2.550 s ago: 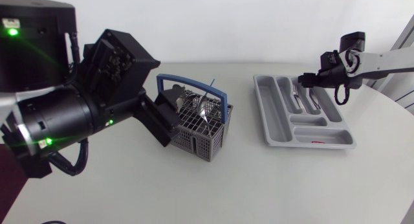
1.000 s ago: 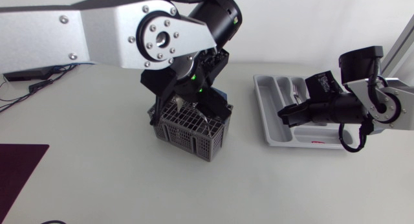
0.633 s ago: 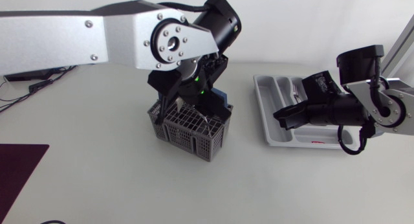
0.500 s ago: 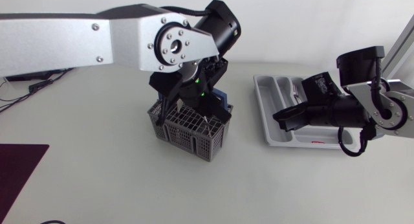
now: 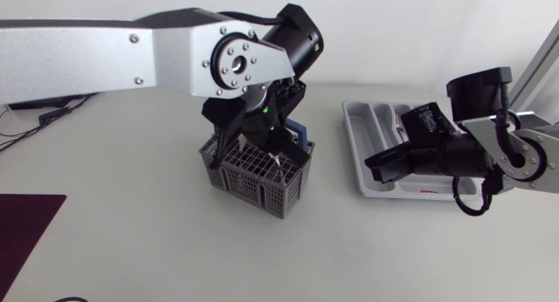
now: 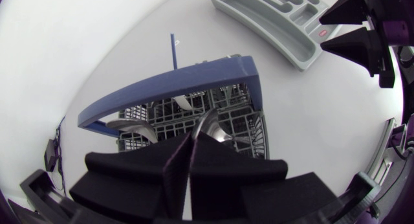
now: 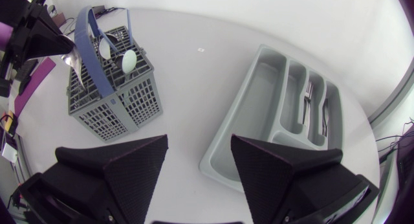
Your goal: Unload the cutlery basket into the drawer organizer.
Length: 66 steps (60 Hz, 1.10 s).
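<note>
L gripper (image 6: 189, 143) clamped on steel spoon (image 6: 208, 120) in blue-handled grey mesh basket (image 6: 252, 130) beneath; R gripper (image 7: 198, 143) wide open, grey plastic organizer (image 7: 259, 101) ahead.

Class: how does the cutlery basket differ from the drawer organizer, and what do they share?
The cutlery basket is a dark grey lattice with a blue handle; the drawer organizer is pale grey and solid-walled. The basket is deep, the organizer shallow. Spoons stand in the basket; cutlery lies flat in the organizer. Both are compartmented.
</note>
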{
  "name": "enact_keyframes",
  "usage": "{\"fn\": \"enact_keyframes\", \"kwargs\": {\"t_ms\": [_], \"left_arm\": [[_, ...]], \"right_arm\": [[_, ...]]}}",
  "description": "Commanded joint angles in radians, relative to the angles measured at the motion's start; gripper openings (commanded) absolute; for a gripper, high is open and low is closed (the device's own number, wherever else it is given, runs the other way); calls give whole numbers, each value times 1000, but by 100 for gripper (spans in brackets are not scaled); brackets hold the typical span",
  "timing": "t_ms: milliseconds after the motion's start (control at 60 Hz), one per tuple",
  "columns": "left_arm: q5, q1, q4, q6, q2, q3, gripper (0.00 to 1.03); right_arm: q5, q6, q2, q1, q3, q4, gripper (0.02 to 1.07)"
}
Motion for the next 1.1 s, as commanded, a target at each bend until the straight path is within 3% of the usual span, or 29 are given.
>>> {"fn": "enact_keyframes", "kwargs": {"t_ms": [0,183,583,817,1083], "left_arm": [[19,-8,-19,-6,-23,8,14],[11,-31,-14,29,-80,17,14],[-173,-111,-5,140,-167,33,14],[-268,-160,29,227,-229,-18,14],[-315,-195,118,322,-302,-133,14]], "right_arm": [[9,-5,-16,8,-25,-6,74],[17,-5,-15,23,-31,-1,74],[26,-8,-22,30,-31,-1,74],[27,-8,-22,43,-31,-1,74],[12,-35,-50,91,-22,1,74]]}}
